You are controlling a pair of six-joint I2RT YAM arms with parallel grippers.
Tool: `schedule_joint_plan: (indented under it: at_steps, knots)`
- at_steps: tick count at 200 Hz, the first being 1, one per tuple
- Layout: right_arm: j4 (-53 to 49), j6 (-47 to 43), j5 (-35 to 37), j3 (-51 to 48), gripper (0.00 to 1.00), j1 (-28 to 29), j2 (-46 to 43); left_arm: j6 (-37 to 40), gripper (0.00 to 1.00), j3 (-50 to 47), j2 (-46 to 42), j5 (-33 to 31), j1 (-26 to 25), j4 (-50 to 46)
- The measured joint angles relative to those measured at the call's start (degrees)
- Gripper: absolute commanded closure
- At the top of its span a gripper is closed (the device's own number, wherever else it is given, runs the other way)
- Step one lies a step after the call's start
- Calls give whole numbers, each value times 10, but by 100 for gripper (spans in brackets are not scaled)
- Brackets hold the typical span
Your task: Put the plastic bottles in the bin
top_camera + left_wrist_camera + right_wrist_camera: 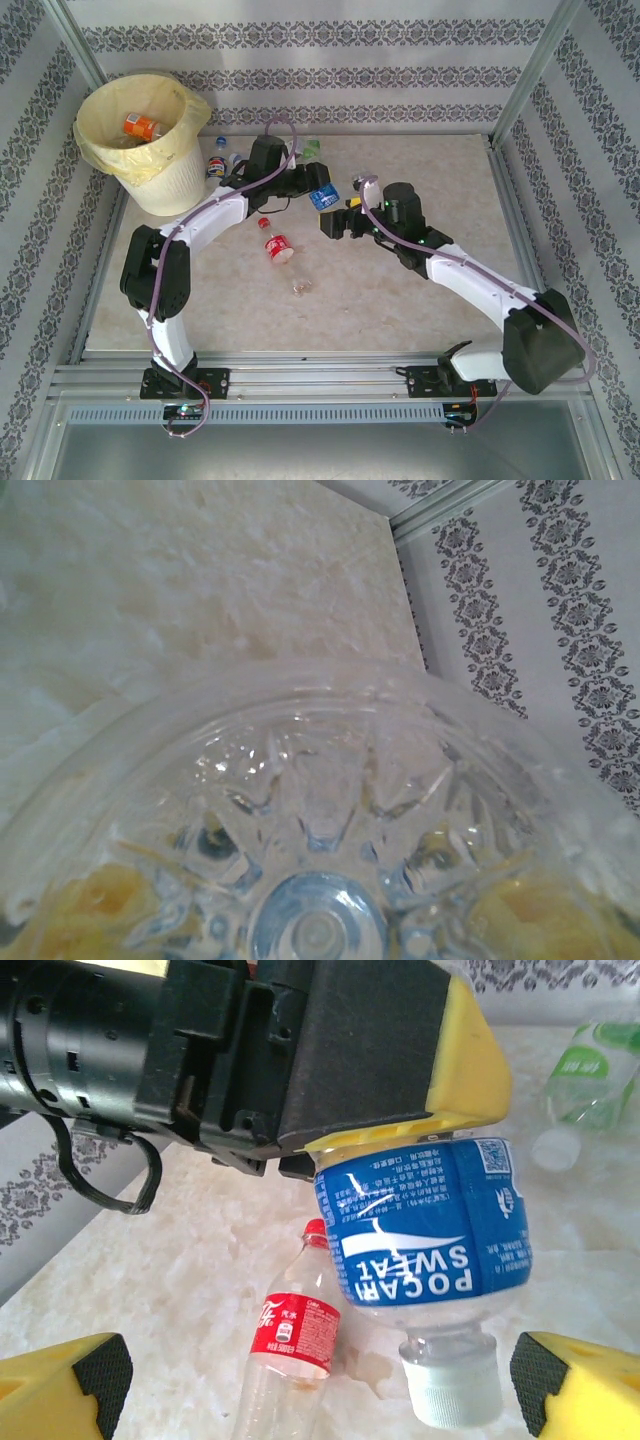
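Left claw (314, 190), from above: closed across a blue-labelled bottle (323, 197) mid-table, well apart from the bin (168, 186) in the far left corner. Right claw (338, 222) just beside it, jaws spread wide, nothing held. One orange-labelled bottle (143, 126) inside the bin already. Red-labelled bottle (277, 246) flat on the table (420, 320), near the left arm. Clear bottom end of that bottle nearer the bases. Another bottle (217, 165) just beside the bin, partly screened by the arm; green-labelled bottle (310, 148) toward the back wall.

Left wrist: clear ribbed base of the held bottle (320, 810) hard against the lens, blurred, a blue tint at its centre. Yellow pads (90, 910) smeared through the plastic at both lower corners, fingers otherwise hidden. Bare marbled table (180, 570) above, patterned wall (560, 630) at right.

Right wrist: left claw's black finger and yellow pad (470, 1070) bearing on the blue label (430, 1230), opposite finger hidden behind the bottle. White cap (450, 1385) pointing down toward the lens, between the right claw's own yellow fingertips (75, 1390) but touching neither — wide gap either side. Red-labelled bottle (295, 1330) lying on the table beneath, lower end cut off by the frame. Green-labelled bottle (590, 1080) at upper right, also cropped.
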Motion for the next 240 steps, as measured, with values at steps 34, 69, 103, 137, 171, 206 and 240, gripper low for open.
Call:
schedule_joint_plan:
  at_steps: [34, 69, 103, 137, 171, 206, 240]
  knots:
    - [-9, -19, 42, -6, 2, -4, -42, 24, 51, 33, 0, -22, 8, -41]
    - [-15, -28, 90, -14, 2, -4, -78, 60, 52, 75, 0, -50, 28, -97]
    - [-17, -29, 129, -15, 2, -4, -92, 85, 53, 84, -8, -75, 49, -133]
    - [-15, -28, 164, -26, 2, -4, -99, 101, 53, 84, -24, -96, 65, -162]
    - [-13, -27, 187, -34, 2, -8, -102, 119, 54, 107, -49, -118, 94, -193]
    - [-13, -24, 196, -34, 2, -9, -102, 140, 54, 156, -74, -144, 141, -219]
    - [-8, -14, 215, -38, 2, -11, -102, 160, 54, 197, -93, -156, 184, -233]
